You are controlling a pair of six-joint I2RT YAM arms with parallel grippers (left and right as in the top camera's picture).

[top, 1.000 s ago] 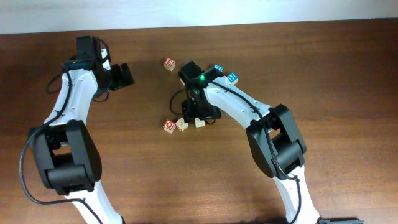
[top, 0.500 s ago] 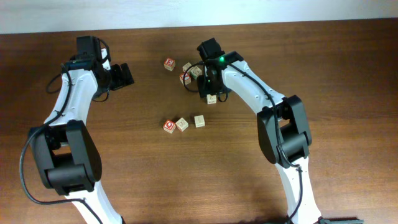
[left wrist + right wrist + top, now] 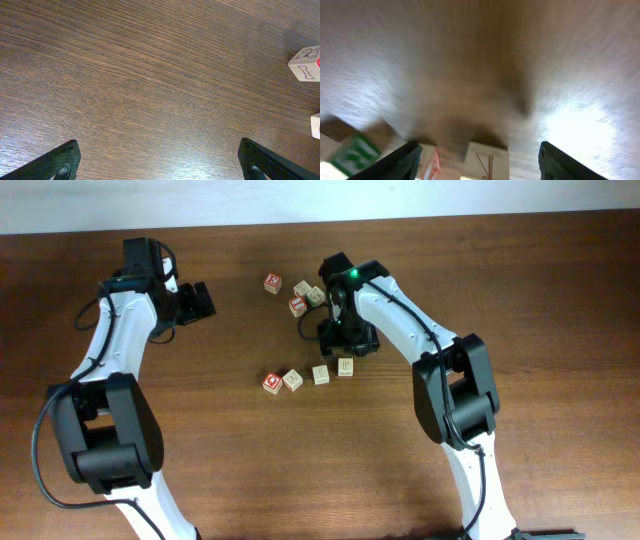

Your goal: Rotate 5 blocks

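Four blocks (image 3: pixel 292 379) lie in a loose row on the bench (image 3: pixel 520 300), and three more sit clustered toward the far edge. The right pincer (image 3: pixel 346 348) hovers just above the end block (image 3: pixel 345 367) of the row, released and holding nothing. Its wrist view is blurred but shows that block lying loose between the spread fingers. The left pincer (image 3: pixel 203 301) is wide open and empty, well apart from all the blocks. The row is probably the finished set, so about four are done and one is left to take from the cluster. Whether each one was actually turned can't be confirmed.
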